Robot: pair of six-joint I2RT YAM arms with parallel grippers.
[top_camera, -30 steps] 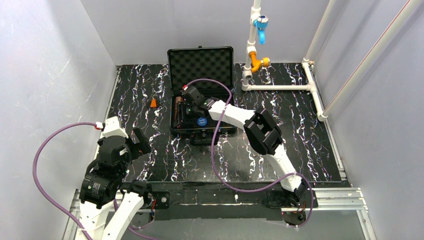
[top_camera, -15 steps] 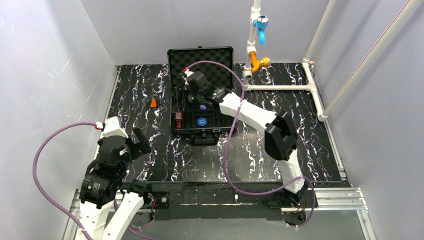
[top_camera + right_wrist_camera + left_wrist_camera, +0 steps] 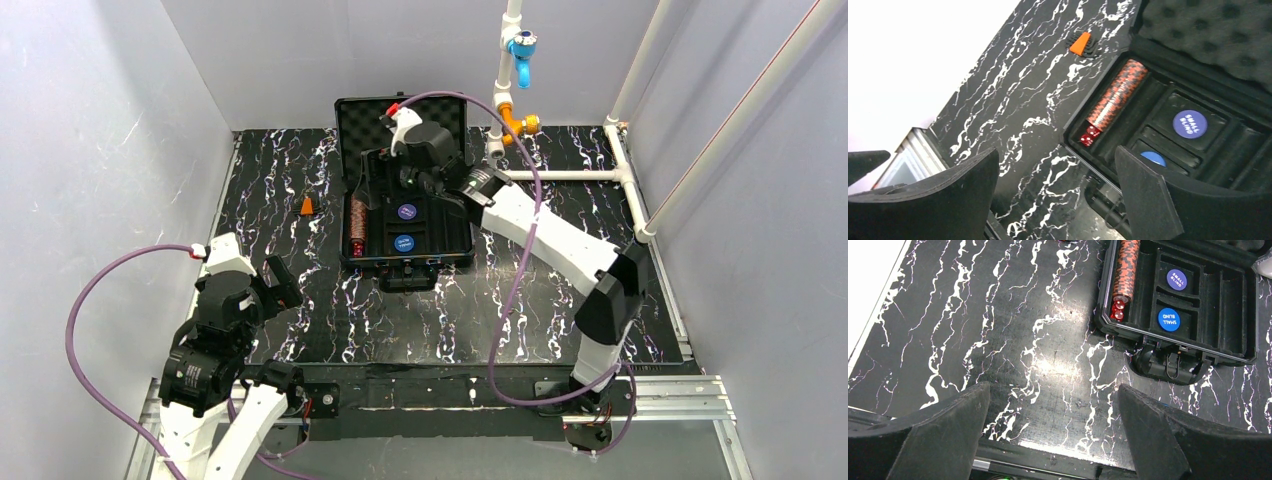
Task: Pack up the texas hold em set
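Observation:
The black briefcase (image 3: 455, 232) lies open at the table's back, its foam lid (image 3: 400, 118) upright. In the tray's left slot lie one copper-brown chip stack (image 3: 357, 214) and two red dice (image 3: 353, 245). Two blue discs (image 3: 406, 211) sit in the middle recesses. My right gripper (image 3: 385, 172) hovers over the tray's back edge, open and empty. In the right wrist view (image 3: 1055, 150) the stack (image 3: 1115, 95), the dice (image 3: 1089, 136) and a disc (image 3: 1189, 123) show beyond its fingers. My left gripper (image 3: 280, 285) is open and empty over the near-left table; its view (image 3: 1052, 390) shows the stack (image 3: 1125, 267) and the dice (image 3: 1118, 310).
A small orange cone (image 3: 307, 206) stands on the table left of the case and shows in the right wrist view (image 3: 1079, 44). White pipes (image 3: 560, 175) with a blue valve (image 3: 520, 45) and an orange fitting (image 3: 515, 125) stand at the back right. The case handle (image 3: 1170, 365) faces the arms.
My right arm has stretched out and its gripper has moved from over the tray's left slot back toward the lid. The chip stack and dice now lie uncovered. The left arm has not moved.

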